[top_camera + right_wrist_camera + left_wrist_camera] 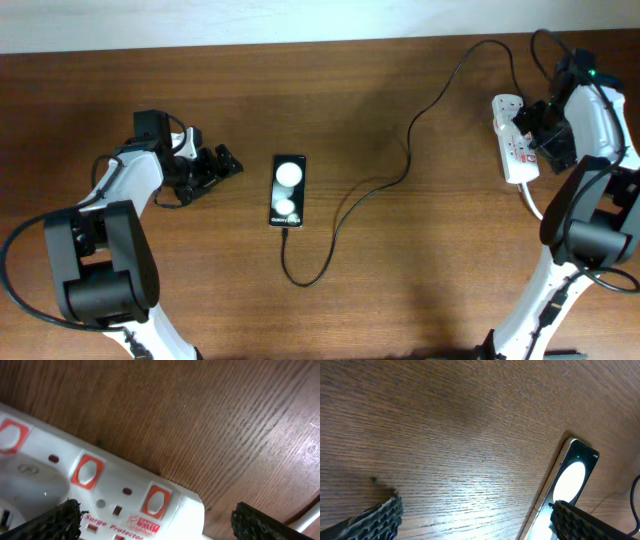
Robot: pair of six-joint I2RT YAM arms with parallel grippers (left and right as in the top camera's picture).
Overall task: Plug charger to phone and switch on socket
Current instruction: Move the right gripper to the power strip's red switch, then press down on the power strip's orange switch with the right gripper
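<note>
The black phone lies flat mid-table, its screen showing two white spots. The thin black charger cable loops from the phone's near edge up towards the socket, a white strip with red switches at the far right. My left gripper rests open just left of the phone. In the left wrist view the phone lies partly under the right of the two fingers, with bare wood between them around the left gripper. My right gripper hovers open over the socket, its fingers wide apart.
The socket's thick white cord runs from its near end towards the right arm's base and shows as the white cord in the right wrist view. Both arm bases stand at the table's front corners.
</note>
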